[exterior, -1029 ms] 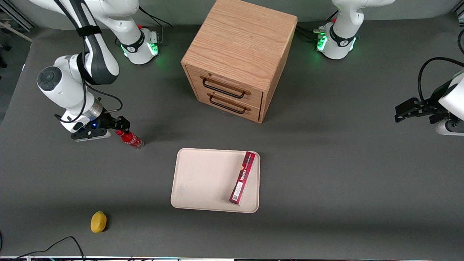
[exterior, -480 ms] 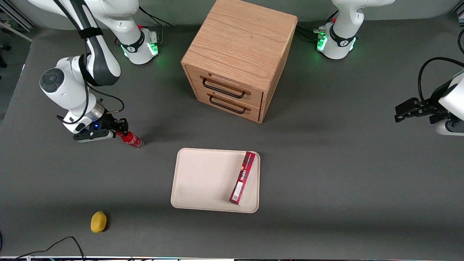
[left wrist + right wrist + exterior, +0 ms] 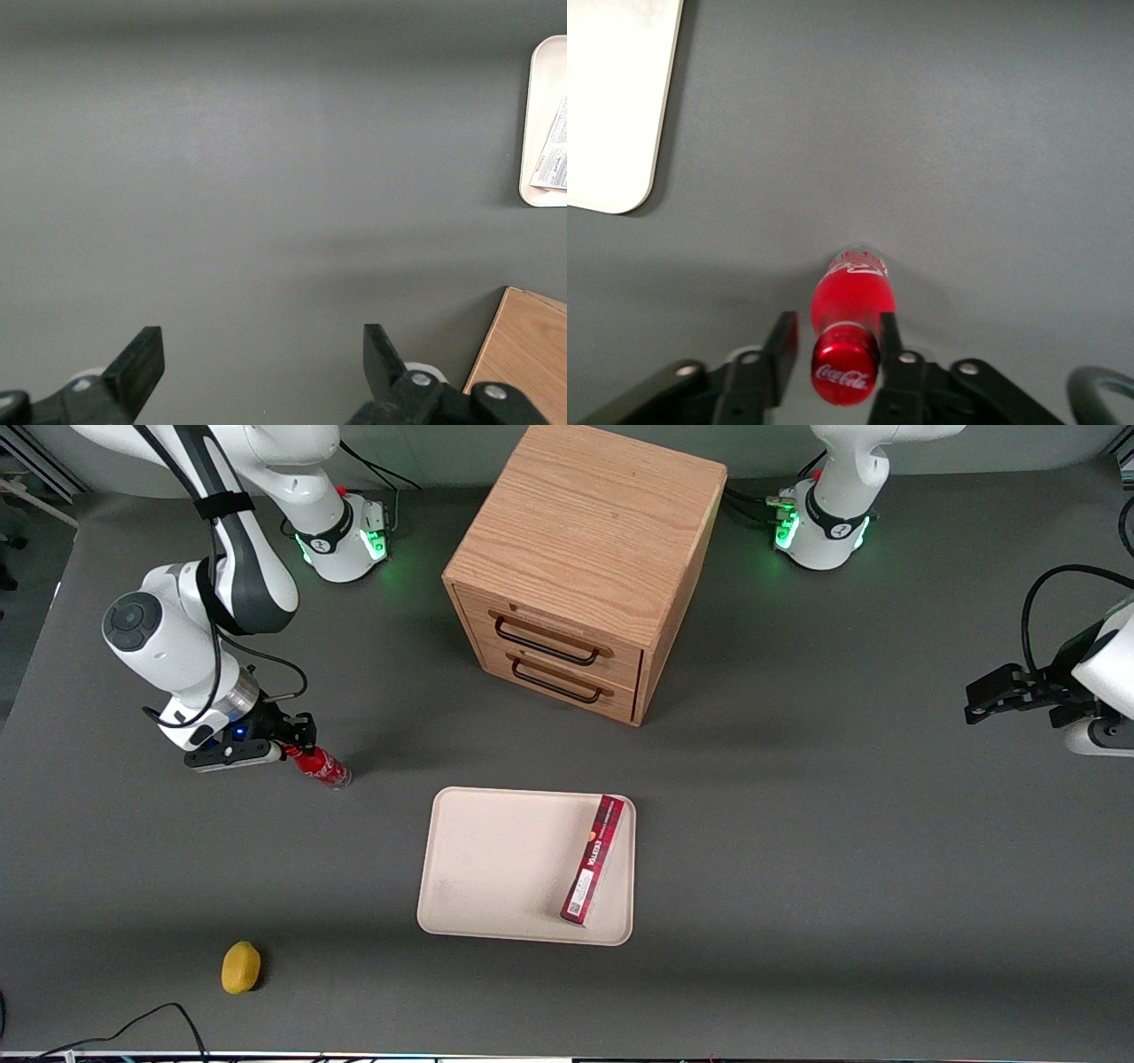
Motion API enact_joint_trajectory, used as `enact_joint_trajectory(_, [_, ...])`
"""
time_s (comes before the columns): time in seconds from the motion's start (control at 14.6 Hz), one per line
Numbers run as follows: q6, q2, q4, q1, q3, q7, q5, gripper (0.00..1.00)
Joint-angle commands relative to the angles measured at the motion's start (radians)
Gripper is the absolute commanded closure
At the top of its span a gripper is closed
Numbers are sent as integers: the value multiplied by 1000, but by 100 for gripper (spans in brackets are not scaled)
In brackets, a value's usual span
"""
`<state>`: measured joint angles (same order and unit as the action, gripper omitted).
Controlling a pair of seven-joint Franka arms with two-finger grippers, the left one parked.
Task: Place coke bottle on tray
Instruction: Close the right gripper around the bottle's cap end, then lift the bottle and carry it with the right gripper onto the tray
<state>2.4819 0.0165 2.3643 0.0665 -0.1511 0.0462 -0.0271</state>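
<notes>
The coke bottle [image 3: 322, 767] is a small red bottle that stands on the grey table toward the working arm's end, well apart from the tray [image 3: 496, 864]. My right gripper [image 3: 298, 737] is right above it. In the right wrist view the red cap [image 3: 845, 373] sits between the two fingers of the gripper [image 3: 835, 326]. One finger is against the bottle's neck and the other stands off it with a gap, so the gripper is open. A corner of the cream tray [image 3: 611, 97] shows in that view too.
A long flat red box [image 3: 594, 859] lies on the tray near its edge toward the parked arm. A wooden drawer cabinet [image 3: 576, 576] stands farther from the front camera than the tray. A yellow lemon [image 3: 240, 966] lies near the table's front edge.
My right arm has shifted slightly and the gripper has come closer over the bottle's cap. The bottle has not moved.
</notes>
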Motion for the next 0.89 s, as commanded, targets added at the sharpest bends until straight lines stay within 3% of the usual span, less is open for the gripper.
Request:
enact_joint_trajectory(0.0, [11,-10,13,7,-7,-12,3,93])
enact_joint_trajectory(0.07, [11,-10,13,9,-8,-12,3,100])
enact_joint_trajectory(0.34, [-12,-16,-2,16,-7,-9,3,100])
enact_joint_trajectory(0.48, [-94,-27,-51,16,-5,-5,3,100])
enact_joint_trajectory(0.82, [-622,38,-492,24,-7,-8,69,100])
